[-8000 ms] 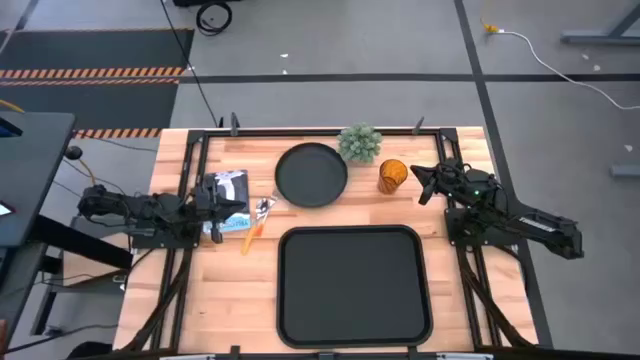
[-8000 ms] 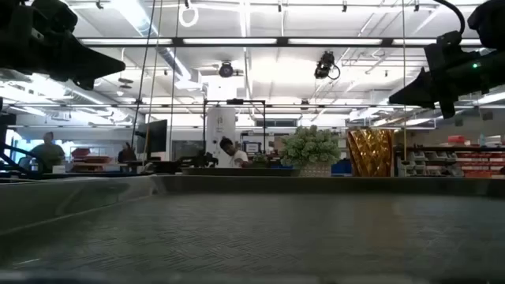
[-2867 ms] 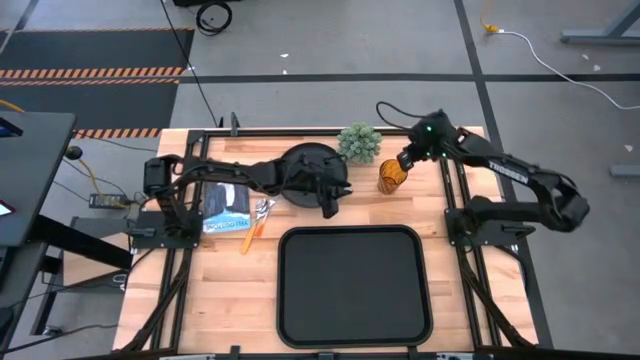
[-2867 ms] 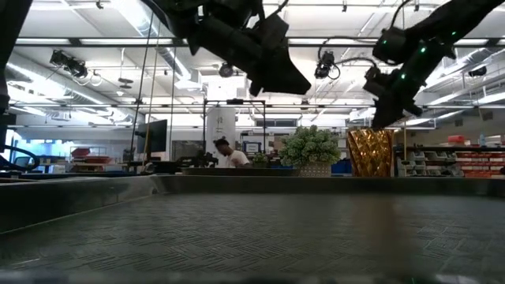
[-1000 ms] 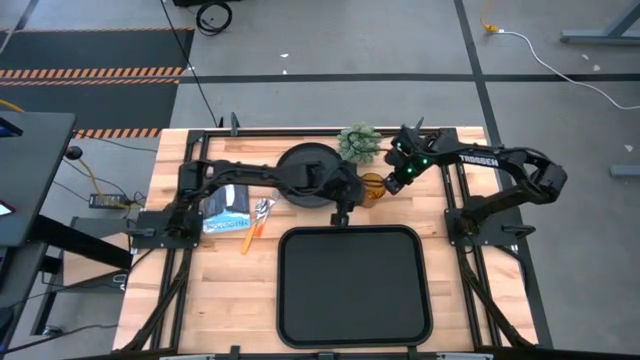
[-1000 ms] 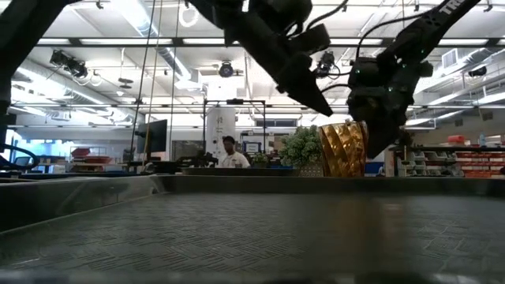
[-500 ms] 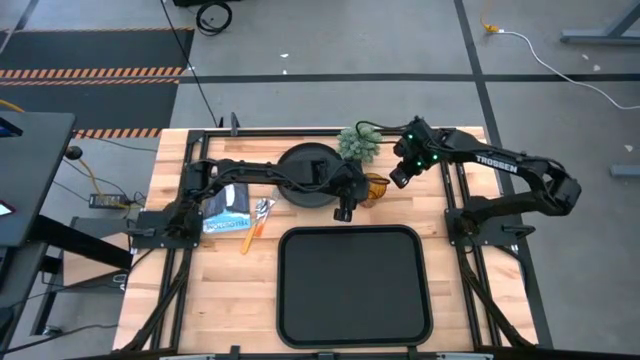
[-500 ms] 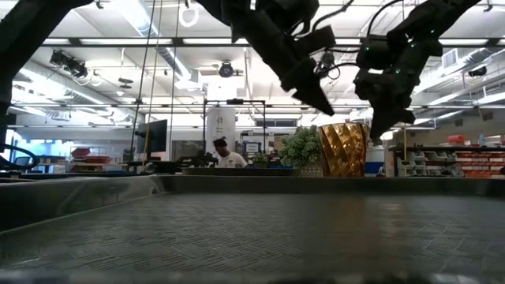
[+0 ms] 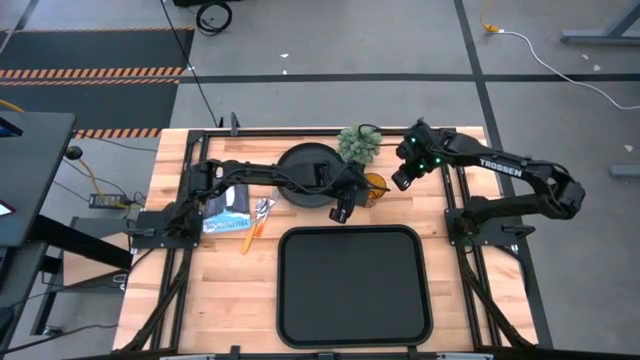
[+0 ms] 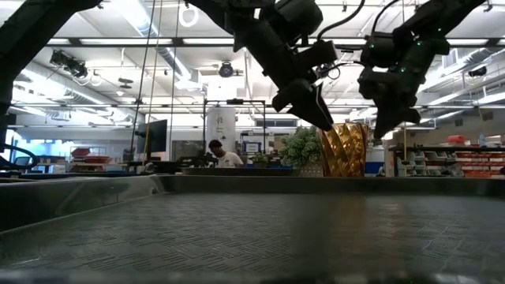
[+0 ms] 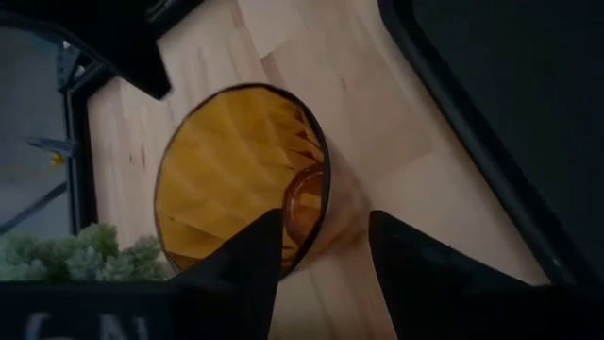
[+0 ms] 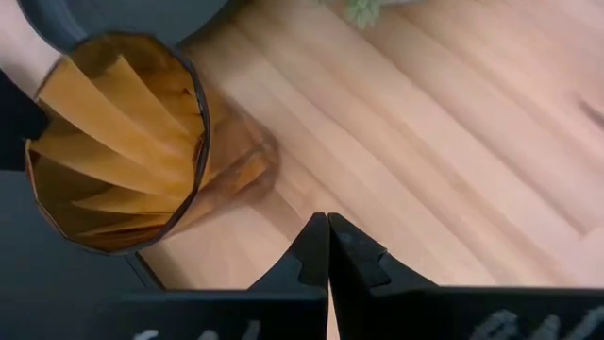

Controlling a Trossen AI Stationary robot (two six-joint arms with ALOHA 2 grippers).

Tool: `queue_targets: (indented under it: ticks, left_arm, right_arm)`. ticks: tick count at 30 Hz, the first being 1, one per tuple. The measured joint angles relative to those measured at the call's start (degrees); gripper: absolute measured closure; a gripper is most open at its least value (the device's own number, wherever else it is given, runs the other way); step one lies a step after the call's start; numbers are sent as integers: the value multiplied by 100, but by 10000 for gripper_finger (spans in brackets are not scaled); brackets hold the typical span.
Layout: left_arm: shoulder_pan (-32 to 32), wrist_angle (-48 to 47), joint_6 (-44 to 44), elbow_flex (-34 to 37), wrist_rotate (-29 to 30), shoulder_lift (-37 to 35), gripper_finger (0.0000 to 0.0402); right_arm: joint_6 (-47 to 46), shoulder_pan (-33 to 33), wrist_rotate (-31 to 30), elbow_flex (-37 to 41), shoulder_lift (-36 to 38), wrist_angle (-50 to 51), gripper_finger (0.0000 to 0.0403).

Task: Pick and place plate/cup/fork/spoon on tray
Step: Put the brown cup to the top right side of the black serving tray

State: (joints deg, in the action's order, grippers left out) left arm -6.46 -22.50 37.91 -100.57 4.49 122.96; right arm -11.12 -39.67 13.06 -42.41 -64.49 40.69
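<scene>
On the far half of the wooden table (image 9: 215,290), the amber cup (image 9: 376,186) was found standing upright on the bare wood, just right of the round black plate (image 9: 305,172) and just beyond the far right corner of the big black tray (image 9: 352,285). The left gripper (image 9: 341,212) was stretched out across the plate to the cup's left side; in the left wrist view its fingers (image 11: 247,260) were spread apart, with the cup's rim (image 11: 241,179) sitting right in front of the gap, not grabbed. The right gripper (image 9: 398,183) was held just right of the cup and above it, and its two fingertips (image 12: 327,247) were pressed together with nothing between them, the cup (image 12: 118,142) being off to one side.

The little green plant (image 9: 359,143) was seen just behind the cup. The fork (image 9: 264,213) and spoon (image 9: 252,235) were left lying together on the table, left of the plate, next to a blue-and-white packet (image 9: 228,206). The tray was seen with nothing on it.
</scene>
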Motion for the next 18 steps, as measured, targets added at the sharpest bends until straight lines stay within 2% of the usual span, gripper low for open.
queue_targets:
  ticks: [8,18]
  left_arm:
    - [-122,-33,41,0,-259,0,266]
    - [-153,-232,429,0,-282,39,313]
  right_arm:
    - [-247,286,2,240,0,-319,399]
    - [-429,533,2,264,20,-422,399]
